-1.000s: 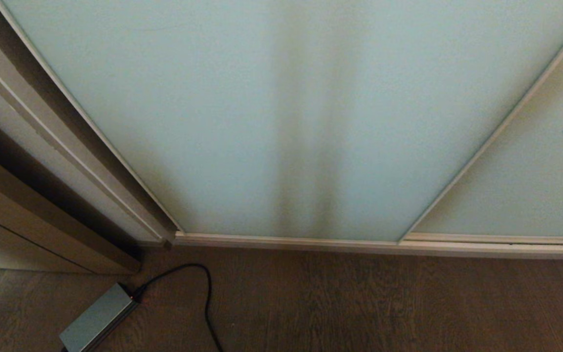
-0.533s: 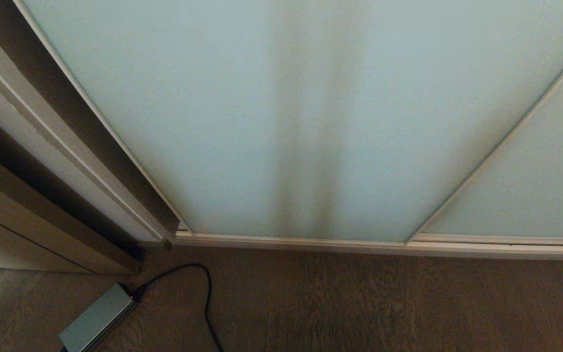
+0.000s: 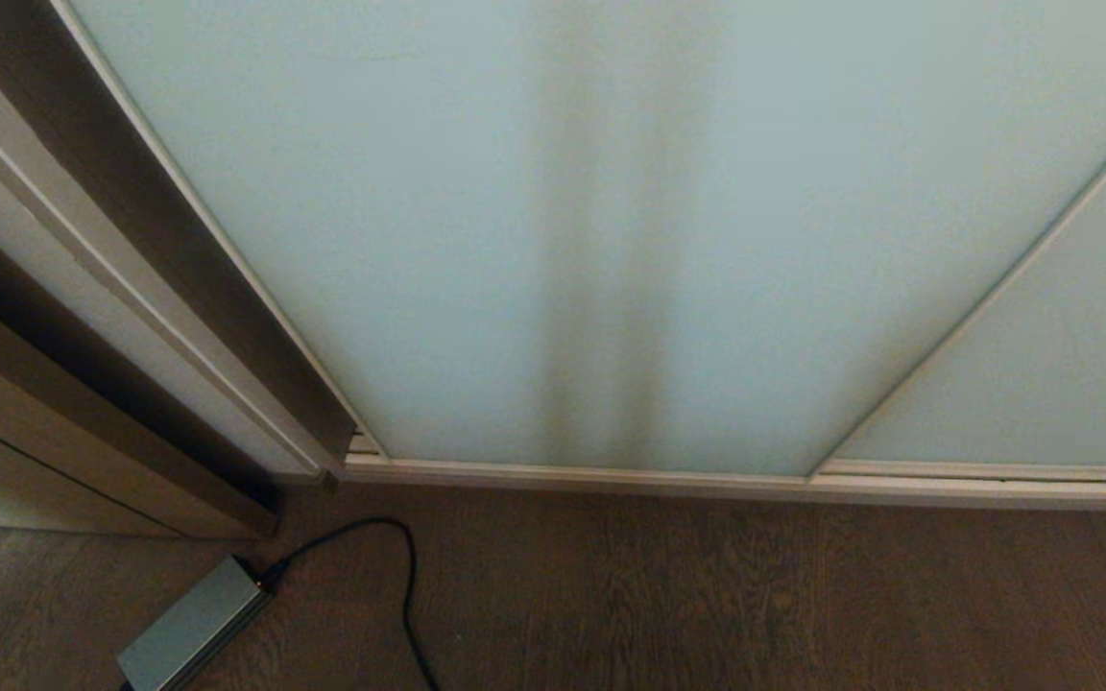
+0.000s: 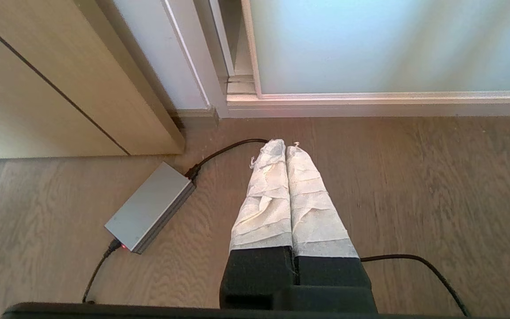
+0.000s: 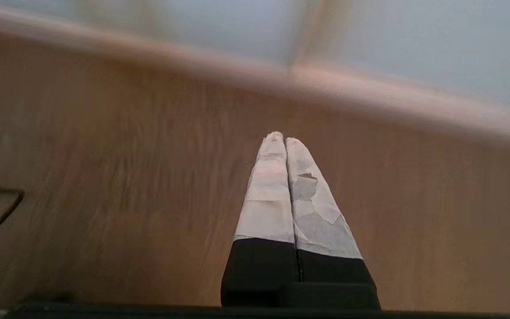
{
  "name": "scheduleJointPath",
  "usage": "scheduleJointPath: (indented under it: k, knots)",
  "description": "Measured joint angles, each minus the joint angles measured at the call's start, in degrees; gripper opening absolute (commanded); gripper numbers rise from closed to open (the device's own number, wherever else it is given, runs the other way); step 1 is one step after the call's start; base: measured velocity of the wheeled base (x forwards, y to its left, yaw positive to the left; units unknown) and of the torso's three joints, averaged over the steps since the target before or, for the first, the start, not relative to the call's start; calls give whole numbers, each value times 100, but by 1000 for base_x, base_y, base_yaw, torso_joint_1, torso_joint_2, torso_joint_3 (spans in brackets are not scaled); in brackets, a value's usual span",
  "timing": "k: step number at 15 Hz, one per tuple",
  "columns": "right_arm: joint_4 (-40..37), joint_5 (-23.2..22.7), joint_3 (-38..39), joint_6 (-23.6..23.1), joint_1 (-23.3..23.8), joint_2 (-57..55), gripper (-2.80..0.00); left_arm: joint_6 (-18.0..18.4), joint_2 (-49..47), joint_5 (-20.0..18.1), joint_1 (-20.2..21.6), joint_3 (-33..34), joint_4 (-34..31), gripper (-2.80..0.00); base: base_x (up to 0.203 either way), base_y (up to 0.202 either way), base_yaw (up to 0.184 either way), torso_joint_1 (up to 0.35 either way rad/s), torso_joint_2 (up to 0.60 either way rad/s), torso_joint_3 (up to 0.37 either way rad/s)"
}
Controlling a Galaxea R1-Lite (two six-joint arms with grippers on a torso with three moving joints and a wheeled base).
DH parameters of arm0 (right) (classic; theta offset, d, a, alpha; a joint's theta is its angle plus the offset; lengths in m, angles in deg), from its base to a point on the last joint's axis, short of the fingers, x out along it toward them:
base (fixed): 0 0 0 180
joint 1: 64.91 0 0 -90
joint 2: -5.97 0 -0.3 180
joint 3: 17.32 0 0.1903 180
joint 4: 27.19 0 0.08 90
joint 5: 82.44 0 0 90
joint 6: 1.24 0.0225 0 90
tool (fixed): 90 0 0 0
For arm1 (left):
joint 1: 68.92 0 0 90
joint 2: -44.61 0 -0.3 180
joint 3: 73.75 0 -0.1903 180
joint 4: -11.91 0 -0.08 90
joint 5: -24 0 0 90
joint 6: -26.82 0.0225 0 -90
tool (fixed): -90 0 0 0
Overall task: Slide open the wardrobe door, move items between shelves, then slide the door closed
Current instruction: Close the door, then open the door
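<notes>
I see both hands pressed together, empty, above the floor (image 4: 414,177): left hand (image 4: 285,148) near the adapter (image 4: 151,207) and cable (image 4: 226,150), right hand (image 5: 280,138) nearby. Beyond, the door (image 3: 534,240) stands at the floor's far edge.

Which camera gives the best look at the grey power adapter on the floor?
The left wrist view: the whole grey power adapter shows, with both cables. The head view crops it at the bottom edge. The right wrist view does not show it.
</notes>
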Motion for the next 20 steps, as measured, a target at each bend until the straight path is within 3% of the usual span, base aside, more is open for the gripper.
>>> scheduleJointPath:
  k: [2,4,11,14,20]
  knots:
    - [-522,341,11,313,-131,134,-280,0,0,0,0,0,0,-280,0,0,0,0,0,0]
    - [-672,371,18,343,-239,330,-280,0,0,-1,-2,0,2,-280,0,0,0,0,0,0]
    - [-727,388,21,363,-435,1435,-280,-2,0,-1,-2,0,2,-280,0,0,0,0,0,0]
    - [-725,522,21,707,-439,1565,-280,0,0,-1,-2,0,2,-280,0,0,0,0,0,0]
    - [-719,542,21,736,-439,1608,-280,0,0,-1,0,0,2,-280,0,0,0,0,0,0]
